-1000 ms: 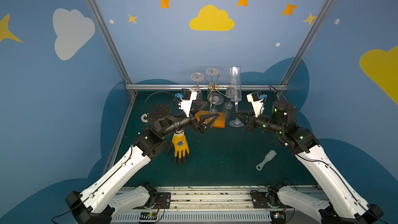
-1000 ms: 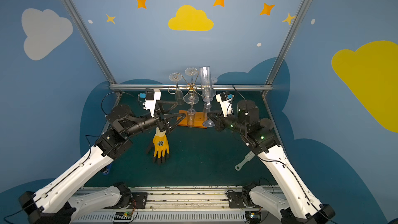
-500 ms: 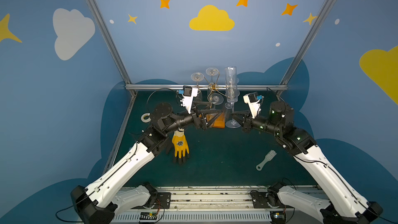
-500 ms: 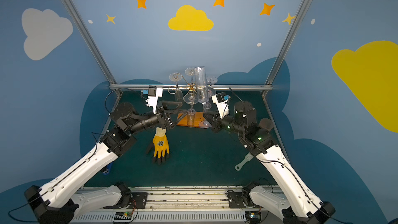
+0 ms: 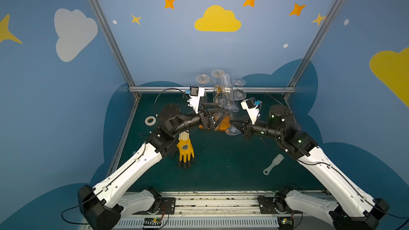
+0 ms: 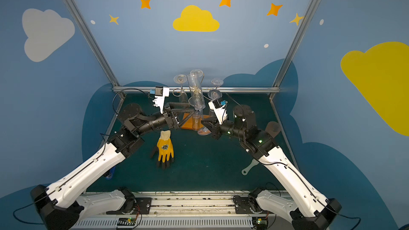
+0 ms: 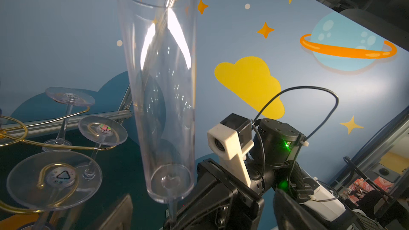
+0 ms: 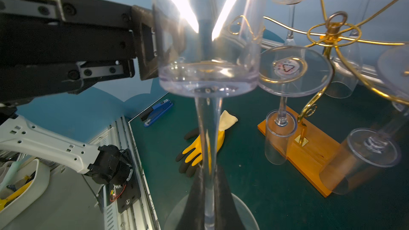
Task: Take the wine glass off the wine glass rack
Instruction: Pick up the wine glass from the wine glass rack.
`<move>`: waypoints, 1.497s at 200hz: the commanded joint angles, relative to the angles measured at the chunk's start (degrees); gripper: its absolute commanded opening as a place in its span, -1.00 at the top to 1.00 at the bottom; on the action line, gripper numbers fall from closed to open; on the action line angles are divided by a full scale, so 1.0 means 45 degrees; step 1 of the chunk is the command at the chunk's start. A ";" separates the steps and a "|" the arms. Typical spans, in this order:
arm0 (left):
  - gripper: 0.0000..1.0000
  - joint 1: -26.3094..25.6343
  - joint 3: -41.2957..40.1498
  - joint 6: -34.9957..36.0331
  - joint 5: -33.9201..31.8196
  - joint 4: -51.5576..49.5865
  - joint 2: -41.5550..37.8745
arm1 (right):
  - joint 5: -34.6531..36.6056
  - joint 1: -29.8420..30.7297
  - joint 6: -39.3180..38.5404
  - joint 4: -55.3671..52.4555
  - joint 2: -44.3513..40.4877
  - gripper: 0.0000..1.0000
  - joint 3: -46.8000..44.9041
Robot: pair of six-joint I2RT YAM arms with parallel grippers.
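My right gripper [image 8: 209, 206] is shut on the stem of a tall clear wine glass [image 5: 226, 91] and holds it upright, just in front of the wine glass rack. The rack's gold wire arms [image 8: 332, 29] rise from an orange wooden base [image 6: 188, 122]. Several other glasses [image 7: 55, 173] hang upside down on it. My left gripper [image 5: 218, 113] is open, one finger [image 7: 119, 213] on each side of the held glass's lower bowl [image 7: 168, 180]; I cannot tell whether they touch it. The glass foot [image 6: 203, 131] sits below the right fingers.
A yellow glove [image 5: 186, 149] lies on the green mat in front of the left arm. Left of it is a tape roll [image 5: 151, 120]. A white brush [image 5: 273, 164] lies front right, and a blue stapler [image 8: 158, 111] sits near the left edge.
The right gripper has carried the glass leftward, toward the rack and the left gripper. The left arm has reached in toward it, its open fingers now beside the bowl.
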 commanded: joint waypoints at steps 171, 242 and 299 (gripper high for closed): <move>-0.35 0.0251 -0.0472 0.0320 -0.1887 0.1574 -0.0385 | -0.1158 0.1627 -0.1446 0.1231 0.0289 1.00 -0.0835; 0.19 0.0240 -0.0604 0.0495 -0.1625 0.1723 -0.0571 | -0.0867 0.1798 -0.1649 0.1136 0.0367 1.00 -0.0835; 0.26 0.0215 -0.0948 0.1421 -0.1900 0.1410 -0.1268 | 0.1099 0.1862 -0.1569 0.1294 0.0026 -0.20 -0.0961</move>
